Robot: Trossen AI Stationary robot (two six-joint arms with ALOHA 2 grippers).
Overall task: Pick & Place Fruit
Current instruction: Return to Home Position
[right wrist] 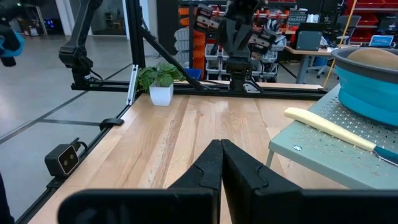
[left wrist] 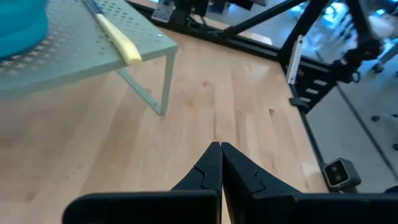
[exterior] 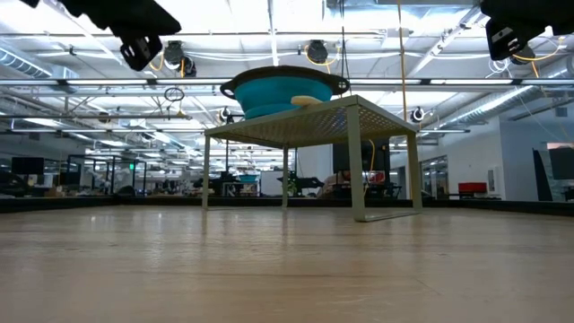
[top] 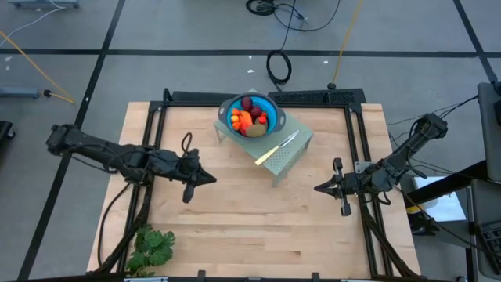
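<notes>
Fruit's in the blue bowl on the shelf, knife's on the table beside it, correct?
No: the knife lies on the shelf beside the bowl, as the high view shows. The fruit is in the bowl.

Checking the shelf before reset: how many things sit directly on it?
2: the blue strainer bowl, holding fruit, at one end of the shelf, and the yellow-handled knife beside it toward the right arm. The bowl might hide more.

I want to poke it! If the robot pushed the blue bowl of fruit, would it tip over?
Probably it would slide, not tip: the blue strainer bowl looks wide and low on the flat shelf. It sits near one end, so a push that way might drop it. The round fruit may roll inside.
</notes>
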